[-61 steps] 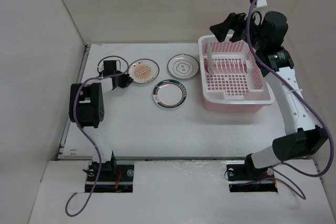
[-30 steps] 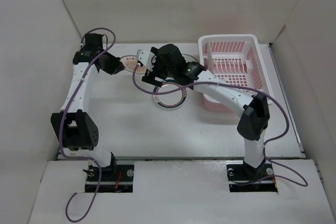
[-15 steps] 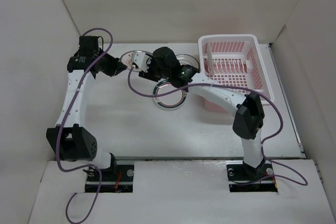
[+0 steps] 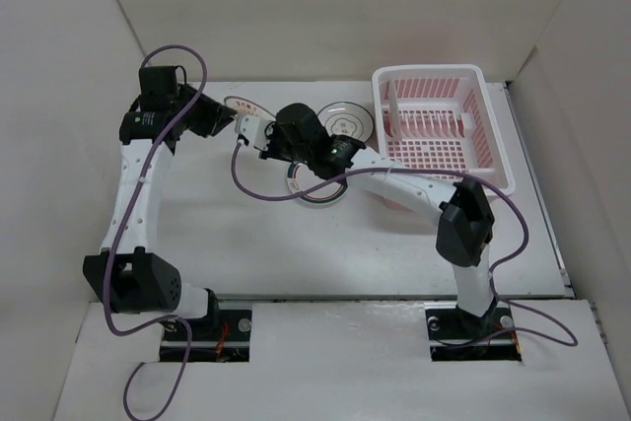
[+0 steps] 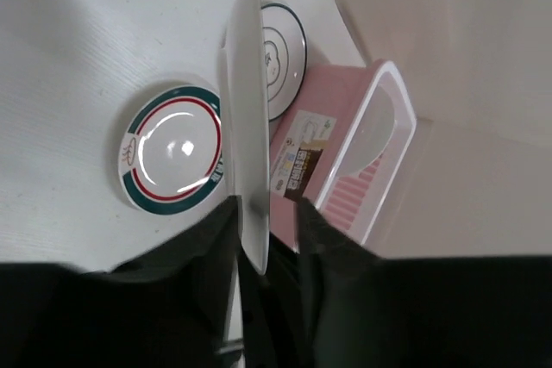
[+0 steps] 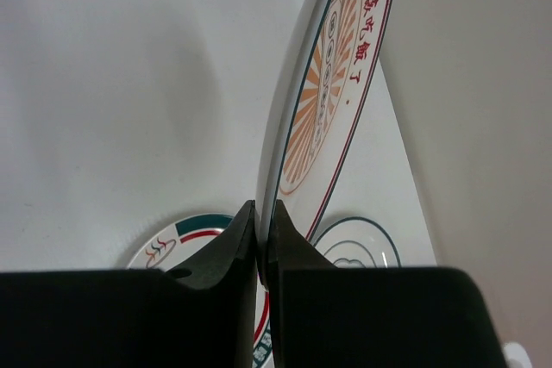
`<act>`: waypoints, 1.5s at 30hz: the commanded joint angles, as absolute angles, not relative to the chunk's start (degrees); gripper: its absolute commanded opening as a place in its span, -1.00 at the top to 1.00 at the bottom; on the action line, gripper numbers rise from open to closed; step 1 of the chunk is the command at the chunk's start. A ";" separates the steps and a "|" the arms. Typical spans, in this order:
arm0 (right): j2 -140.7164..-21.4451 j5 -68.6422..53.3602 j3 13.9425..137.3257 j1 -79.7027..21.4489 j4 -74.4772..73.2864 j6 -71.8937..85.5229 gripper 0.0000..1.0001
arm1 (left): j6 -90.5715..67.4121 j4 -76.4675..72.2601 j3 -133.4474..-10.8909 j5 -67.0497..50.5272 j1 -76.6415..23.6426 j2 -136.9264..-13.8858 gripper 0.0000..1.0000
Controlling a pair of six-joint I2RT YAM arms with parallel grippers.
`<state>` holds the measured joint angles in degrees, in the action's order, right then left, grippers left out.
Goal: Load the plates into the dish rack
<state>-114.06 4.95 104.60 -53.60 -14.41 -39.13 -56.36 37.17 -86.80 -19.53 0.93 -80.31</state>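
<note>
An orange sunburst plate [image 4: 241, 105] is held upright above the table's far left, between both grippers. My right gripper [image 6: 265, 209] is shut on the rim of this plate [image 6: 332, 101]. My left gripper [image 5: 266, 211] stands open around the same plate [image 5: 246, 118]: one finger touches it and the other stands off with a gap. A green-rimmed plate [image 4: 317, 187] lies flat, partly under the right arm. The grey flower plate [image 4: 345, 122] lies beside the pink dish rack [image 4: 429, 71]. One white plate [image 4: 391, 109] stands upright in the rack.
White walls close in the table on the left, back and right. The right arm stretches across the middle of the table, from its base to the far left. The left arm rises along the left wall.
The right gripper has closed onto the sunburst plate's rim. The left gripper, shut on the plate before, has loosened and opened. The left arm shifted slightly left, the right arm a long way left.
</note>
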 commanded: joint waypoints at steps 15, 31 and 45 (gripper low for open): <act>-88.17 7.94 96.60 -38.96 -7.03 -12.15 1.00 | -44.13 23.13 -76.13 -11.78 2.64 -75.50 -1.00; -91.31 -23.47 88.96 -2.37 -9.68 6.50 1.00 | -37.45 17.05 -68.20 -17.23 -1.66 -83.41 -1.00; -97.20 -19.17 87.00 -3.42 -12.38 2.30 1.00 | -36.91 16.52 -68.20 -16.08 -2.20 -85.69 -1.00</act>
<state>-97.78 -20.25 85.34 -2.74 -15.03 4.62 -38.15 18.24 -65.71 -16.47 -2.20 -85.65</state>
